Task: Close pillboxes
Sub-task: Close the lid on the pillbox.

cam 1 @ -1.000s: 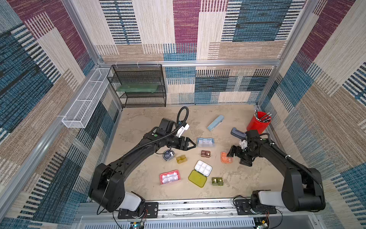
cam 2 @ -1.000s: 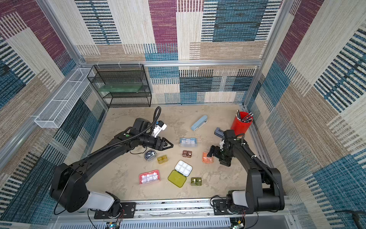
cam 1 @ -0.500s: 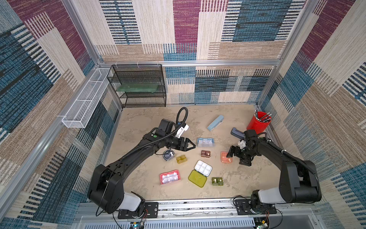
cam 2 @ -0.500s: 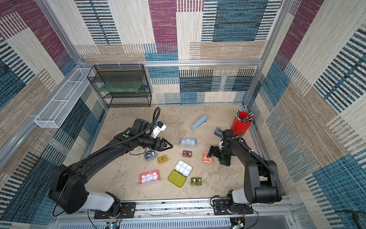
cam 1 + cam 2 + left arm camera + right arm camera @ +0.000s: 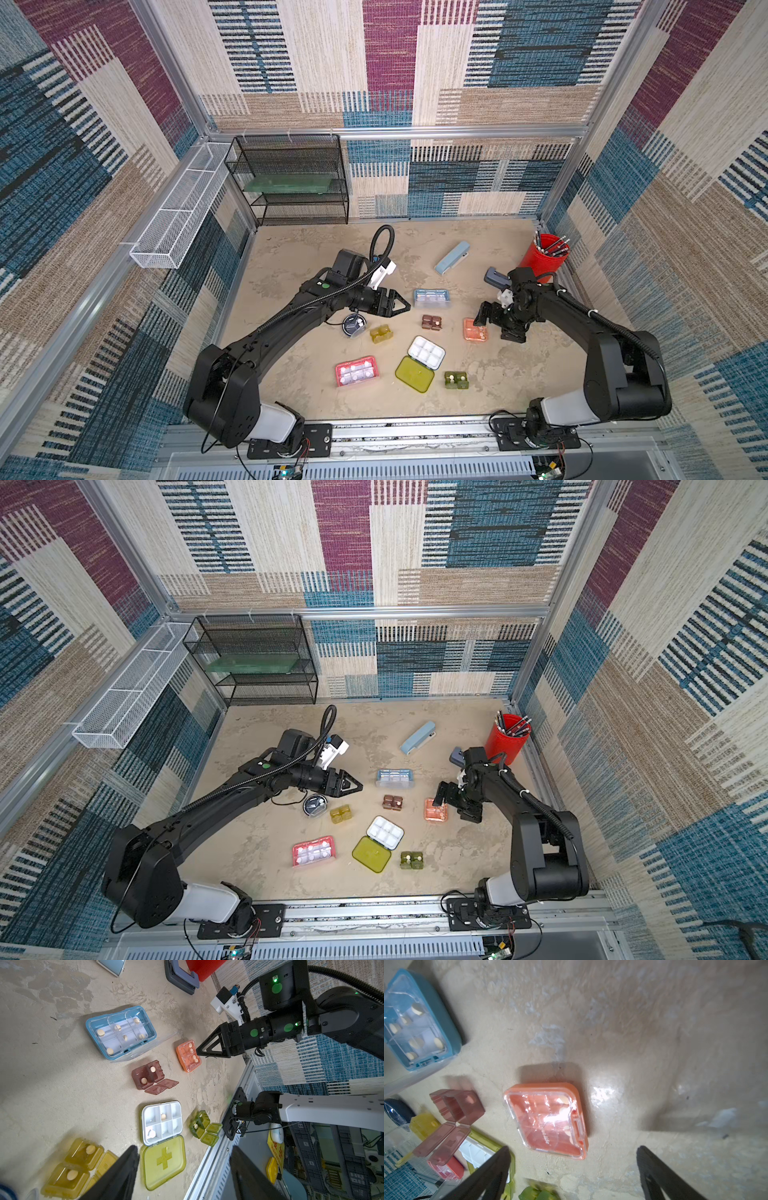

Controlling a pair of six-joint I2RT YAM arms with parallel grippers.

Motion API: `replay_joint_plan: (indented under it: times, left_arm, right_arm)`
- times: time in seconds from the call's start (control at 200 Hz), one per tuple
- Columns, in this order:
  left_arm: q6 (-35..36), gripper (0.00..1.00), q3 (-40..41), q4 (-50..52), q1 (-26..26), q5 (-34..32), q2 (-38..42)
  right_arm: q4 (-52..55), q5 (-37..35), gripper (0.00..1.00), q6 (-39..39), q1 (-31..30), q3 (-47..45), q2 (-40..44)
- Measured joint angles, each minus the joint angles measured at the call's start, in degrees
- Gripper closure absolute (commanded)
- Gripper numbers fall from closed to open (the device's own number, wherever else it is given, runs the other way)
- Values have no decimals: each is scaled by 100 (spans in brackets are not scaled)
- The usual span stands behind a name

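My right gripper (image 5: 573, 1148) (image 5: 496, 326) is open, low beside the orange pillbox (image 5: 548, 1118) (image 5: 475, 329), whose clear lid lies down over it; nothing is between the fingers. My left gripper (image 5: 183, 1148) (image 5: 405, 307) hangs open and empty left of the light blue pillbox (image 5: 431, 298) (image 5: 120, 1032), whose clear lid lies flat open. The brown pillbox (image 5: 145, 1076), amber pillbox (image 5: 74, 1167), dark green pillbox (image 5: 199, 1124) and yellow-green pillbox with its white tray (image 5: 162, 1122) all stand open. The pink pillbox (image 5: 357, 371) and round black pillbox (image 5: 354, 324) lie on the left.
A long pale-blue stapler (image 5: 452, 258) and a grey-blue block (image 5: 495, 277) lie toward the back. A red cup of pens (image 5: 544, 257) stands at the back right. A black wire shelf (image 5: 291, 183) fills the back left corner. A metal rail (image 5: 415, 432) runs along the front.
Almost nothing: the right gripper's jaws have spread a touch wider beside the orange pillbox. The left arm holds still.
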State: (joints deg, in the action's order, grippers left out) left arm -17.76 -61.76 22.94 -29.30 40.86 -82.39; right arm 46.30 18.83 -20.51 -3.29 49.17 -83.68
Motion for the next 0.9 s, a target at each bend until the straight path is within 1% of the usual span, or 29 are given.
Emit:
replay_joint_plan:
  times: [0.14, 0.491, 0.901]
  left_arm:
    - [22, 29, -70, 2, -22, 0, -24]
    - [146, 29, -142, 92, -44, -4, -46]
    - [188, 29, -103, 151, -44, -9, -44]
  right_arm:
    - [-9, -85, 0, 2, -101, 2, -55]
    - [-155, -146, 6, 0, -350, 72, -363]
    - [-188, -295, 12, -2, -382, 13, -417]
